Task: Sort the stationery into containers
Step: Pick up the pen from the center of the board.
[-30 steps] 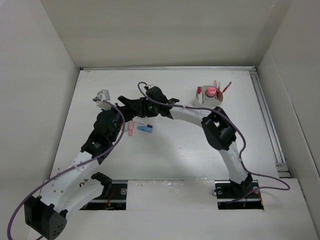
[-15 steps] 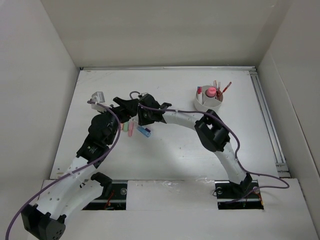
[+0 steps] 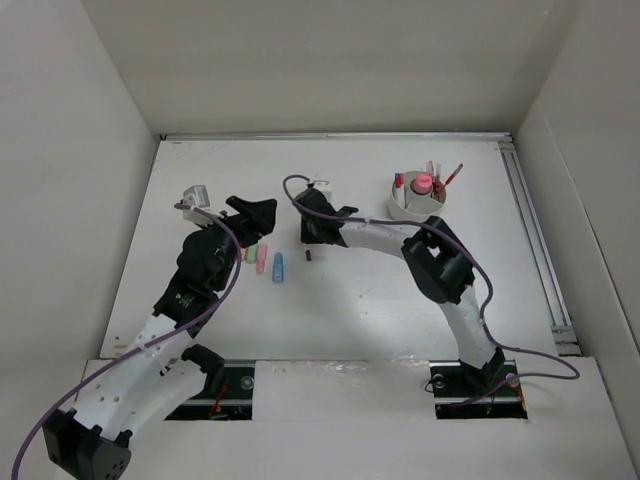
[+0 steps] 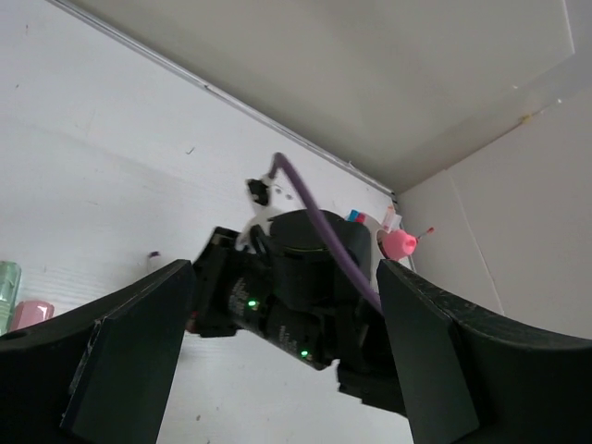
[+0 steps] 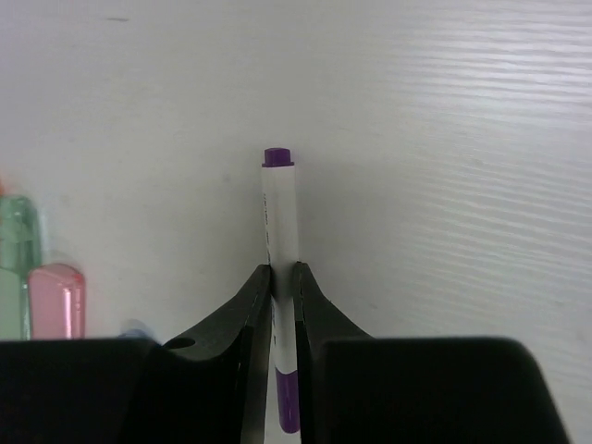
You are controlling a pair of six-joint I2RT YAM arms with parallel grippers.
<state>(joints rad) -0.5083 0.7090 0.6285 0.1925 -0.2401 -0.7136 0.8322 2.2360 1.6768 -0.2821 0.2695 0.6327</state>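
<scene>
One white, purple-capped marker (image 5: pixel 278 217) is pinched mid-barrel by the right end effector (image 5: pixel 283 277), over the surface (image 5: pixel 444 139), well apart from the tub (image 3: pixel 399 208). Light, stiff and smooth, it likely pivots if gripped off-centre. Left end effector (image 3: pixel 255 212) gapes wide, empty.

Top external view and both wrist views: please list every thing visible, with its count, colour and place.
round white plastic tub with dividers: one, white, far right of table
stationery in the tub: several, pink, red, white; count unclear
short green piece: one, pale green, left of table centre
short pink piece: one, pink, beside the green
short blue piece: one, blue, beside the pink
white marker with purple ends: one, in right end effector
table: one, white
left end effector: one, black, open, empty
right end effector: one, black, shut on the marker
</scene>
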